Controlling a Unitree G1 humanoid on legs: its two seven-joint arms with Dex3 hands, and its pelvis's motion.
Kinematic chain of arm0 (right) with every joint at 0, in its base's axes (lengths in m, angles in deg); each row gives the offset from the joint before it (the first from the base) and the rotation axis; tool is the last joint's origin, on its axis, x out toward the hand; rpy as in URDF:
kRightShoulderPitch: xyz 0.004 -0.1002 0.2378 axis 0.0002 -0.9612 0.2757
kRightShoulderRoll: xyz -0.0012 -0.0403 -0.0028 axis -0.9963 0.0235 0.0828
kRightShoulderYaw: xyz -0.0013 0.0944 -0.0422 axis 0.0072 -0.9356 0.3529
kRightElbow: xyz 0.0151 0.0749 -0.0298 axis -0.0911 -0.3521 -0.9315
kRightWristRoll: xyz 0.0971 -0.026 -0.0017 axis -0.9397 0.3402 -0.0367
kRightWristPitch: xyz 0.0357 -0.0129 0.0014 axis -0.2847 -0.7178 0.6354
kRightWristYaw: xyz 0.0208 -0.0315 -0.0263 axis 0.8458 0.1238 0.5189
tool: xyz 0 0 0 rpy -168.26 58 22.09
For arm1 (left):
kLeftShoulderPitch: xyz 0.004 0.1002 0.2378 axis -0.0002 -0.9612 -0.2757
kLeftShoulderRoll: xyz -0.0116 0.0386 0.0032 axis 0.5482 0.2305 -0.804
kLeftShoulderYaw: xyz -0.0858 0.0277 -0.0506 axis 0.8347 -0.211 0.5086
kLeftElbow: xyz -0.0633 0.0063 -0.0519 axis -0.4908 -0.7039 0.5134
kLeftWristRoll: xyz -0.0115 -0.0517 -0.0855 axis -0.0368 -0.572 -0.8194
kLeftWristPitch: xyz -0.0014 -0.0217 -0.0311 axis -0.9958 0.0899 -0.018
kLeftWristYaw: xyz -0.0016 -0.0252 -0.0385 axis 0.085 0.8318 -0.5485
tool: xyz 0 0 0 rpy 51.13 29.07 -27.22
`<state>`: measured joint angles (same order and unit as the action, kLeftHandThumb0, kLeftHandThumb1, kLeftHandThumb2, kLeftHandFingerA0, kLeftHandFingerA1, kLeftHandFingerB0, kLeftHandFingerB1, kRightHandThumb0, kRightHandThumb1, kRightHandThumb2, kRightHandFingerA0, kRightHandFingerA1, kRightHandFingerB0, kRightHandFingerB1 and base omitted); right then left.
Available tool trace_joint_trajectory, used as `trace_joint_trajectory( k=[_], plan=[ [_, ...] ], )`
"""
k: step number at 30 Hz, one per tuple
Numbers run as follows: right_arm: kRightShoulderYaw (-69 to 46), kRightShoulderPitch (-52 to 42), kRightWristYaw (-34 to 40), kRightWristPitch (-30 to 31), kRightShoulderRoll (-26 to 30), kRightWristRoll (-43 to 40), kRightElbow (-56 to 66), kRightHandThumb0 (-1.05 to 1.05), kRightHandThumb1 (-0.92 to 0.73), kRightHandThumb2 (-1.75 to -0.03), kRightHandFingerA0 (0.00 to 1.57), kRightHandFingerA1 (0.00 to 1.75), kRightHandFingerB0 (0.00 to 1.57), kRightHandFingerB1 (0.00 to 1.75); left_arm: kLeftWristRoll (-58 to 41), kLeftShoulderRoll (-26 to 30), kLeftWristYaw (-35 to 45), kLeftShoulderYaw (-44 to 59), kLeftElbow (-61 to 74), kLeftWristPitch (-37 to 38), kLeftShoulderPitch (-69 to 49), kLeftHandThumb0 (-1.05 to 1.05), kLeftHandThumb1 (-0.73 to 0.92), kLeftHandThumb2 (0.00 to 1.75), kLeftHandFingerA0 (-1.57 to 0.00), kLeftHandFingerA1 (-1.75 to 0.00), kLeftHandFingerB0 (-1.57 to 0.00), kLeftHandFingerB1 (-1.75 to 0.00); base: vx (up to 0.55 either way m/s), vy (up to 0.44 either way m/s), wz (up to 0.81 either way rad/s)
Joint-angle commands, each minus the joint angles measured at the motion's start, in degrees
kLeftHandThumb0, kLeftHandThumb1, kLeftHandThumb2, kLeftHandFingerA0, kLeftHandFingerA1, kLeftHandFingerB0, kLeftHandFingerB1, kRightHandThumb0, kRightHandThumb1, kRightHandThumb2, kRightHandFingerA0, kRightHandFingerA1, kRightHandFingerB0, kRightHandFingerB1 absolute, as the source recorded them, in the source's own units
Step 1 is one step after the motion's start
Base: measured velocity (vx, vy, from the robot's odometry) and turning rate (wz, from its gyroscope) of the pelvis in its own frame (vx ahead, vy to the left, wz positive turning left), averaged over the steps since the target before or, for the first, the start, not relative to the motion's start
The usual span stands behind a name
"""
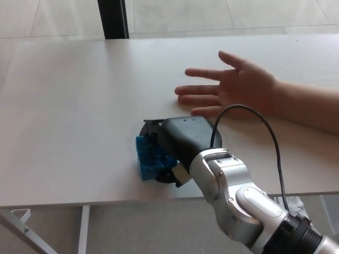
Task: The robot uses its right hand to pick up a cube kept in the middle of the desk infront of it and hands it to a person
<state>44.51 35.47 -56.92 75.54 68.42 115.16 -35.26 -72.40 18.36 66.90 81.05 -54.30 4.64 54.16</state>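
Pale desk (69,106) against light floor tiles (212,13), right hand (177,143) clamped on blue cube (147,159), person's open palm (238,87) beyond.

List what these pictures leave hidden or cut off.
- Head view: the right hand covers the right side of the blue cube, hiding the contact.
- Whether the cube is lifted off the desk: unclear.
- The person's hand: its forearm is cut off by the right edge.
- Left hand: not in view.

The robot hand (177,145) covers much of the blue cube (148,159) (its right side hidden).
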Motion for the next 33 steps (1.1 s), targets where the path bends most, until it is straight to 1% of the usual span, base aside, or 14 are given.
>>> trace_joint_trajectory(
  k=[1,3,4,5,6,10,11,12,13,14,28,29,32,33],
  plan=[
    [-5.89,-5.11,25.99,-11.99,0.54,0.87,-4.51,-0.31,-0.57,-0.65,0.95,1.75,0.91,0.80,0.54,0.87,-0.77,-0.73,-0.15,0.62,-0.75,-0.73,0.78,0.63,-0.62,-0.62,-0.53,-0.41,0.00,0.000,0.00],
    [-7.13,-3.54,24.28,-12.83,1.79,0.37,-3.88,-0.33,-0.54,-0.62,0.98,1.75,0.92,0.80,0.92,0.97,-0.35,-1.16,0.11,1.22,-1.06,-0.73,0.79,0.64,-0.58,-0.58,-0.49,-0.40,0.00,0.000,0.00],
    [-8.04,-2.48,23.94,-13.92,2.37,-0.11,-3.81,-0.34,-0.53,-0.61,0.98,1.75,0.90,0.80,1.22,1.08,-0.59,-1.48,0.37,1.39,-1.27,-0.69,0.62,1.03,-0.55,-0.66,-0.44,-0.55,0.00,0.000,0.00],
    [-9.71,-0.62,21.19,-13.52,3.74,-0.51,-1.71,-0.36,-0.41,-0.88,1.24,1.37,0.83,0.81,0.96,1.06,-0.74,-1.28,0.30,0.94,-1.13,-0.72,0.78,0.64,-0.58,-0.56,-0.52,-0.40,0.00,0.000,0.00],
    [-10.87,0.60,19.83,-13.55,4.53,-0.79,-0.70,-0.29,-0.58,-0.64,0.96,1.75,0.89,0.78,0.75,1.02,-0.81,-1.15,0.20,0.75,-1.06,-0.72,0.78,0.64,-0.60,-0.57,-0.52,-0.40,0.00,0.000,0.00],
    [-14.25,4.50,19.17,-14.98,6.25,-1.04,-0.53,-0.22,-0.54,-0.77,0.97,1.71,0.93,0.79,0.74,1.00,-0.40,-1.34,-0.01,1.06,-1.31,-0.71,0.79,0.64,-0.59,-0.55,-0.50,-0.40,0.00,0.000,0.00],
    [-15.79,6.46,17.93,-15.03,7.16,-1.88,-0.73,-0.25,-0.59,-0.75,0.96,1.70,0.90,0.80,0.82,0.96,-0.64,-1.42,-0.05,1.08,-1.37,-0.70,0.62,1.02,-0.54,-0.66,-0.44,-0.54,0.00,0.000,0.00],
    [-18.16,9.40,16.07,-15.26,8.45,-3.08,-1.13,-0.25,-0.59,-0.75,0.96,1.70,0.90,0.80,0.92,0.90,-1.00,-1.53,-0.12,1.12,-1.51,-0.70,0.62,1.02,-0.54,-0.66,-0.44,-0.54,0.00,0.000,0.00],
    [-19.08,10.62,16.03,-15.52,8.97,-3.10,-1.76,-0.33,-0.57,-0.63,0.97,1.66,0.88,0.71,0.95,0.99,-1.03,-1.68,0.03,0.91,-1.54,-0.71,0.79,0.64,-0.62,-0.62,-0.51,-0.40,0.00,0.000,0.00],
    [-20.53,13.02,16.10,-15.69,10.23,-2.89,-2.96,-0.37,-0.57,-0.62,0.99,1.65,0.89,0.65,0.88,1.07,-1.18,-1.80,0.14,0.53,-1.49,-0.71,0.78,0.63,-0.63,-0.60,-0.51,-0.41,0.00,0.000,0.00],
    [-22.28,22.36,23.68,-23.77,17.72,0.12,-22.83,-0.42,-0.49,-0.64,0.99,1.63,0.89,0.63,0.35,0.75,-1.40,-1.92,-0.13,1.37,-1.62,-0.71,0.78,0.63,-0.61,-0.58,-0.56,-0.42,0.00,0.000,0.00],
    [-21.99,22.07,22.29,-23.52,17.65,-0.25,-23.59,-0.38,-0.57,-0.57,0.98,1.61,0.89,0.57,0.79,0.78,-1.72,-2.34,-0.15,1.28,-1.55,-0.68,0.61,1.01,-0.55,-0.65,-0.45,-0.55,0.00,0.000,0.00],
    [-21.16,21.29,20.46,-22.43,17.57,-0.12,-24.32,-0.38,-0.56,-0.57,0.99,1.59,0.90,0.56,-0.22,0.53,-0.79,-1.65,-0.19,0.79,-1.41,-0.68,0.61,1.01,-0.54,-0.66,-0.43,-0.55,0.00,0.000,0.00],
    [-20.32,20.58,19.29,-23.46,17.51,-0.29,-25.40,-0.36,-0.57,-0.57,0.97,1.58,0.91,0.57,0.13,0.50,-0.81,-2.01,-0.02,0.97,-1.65,-0.69,0.79,0.64,-0.58,-0.57,-0.49,-0.40,0.00,0.000,0.00]
  ],
)
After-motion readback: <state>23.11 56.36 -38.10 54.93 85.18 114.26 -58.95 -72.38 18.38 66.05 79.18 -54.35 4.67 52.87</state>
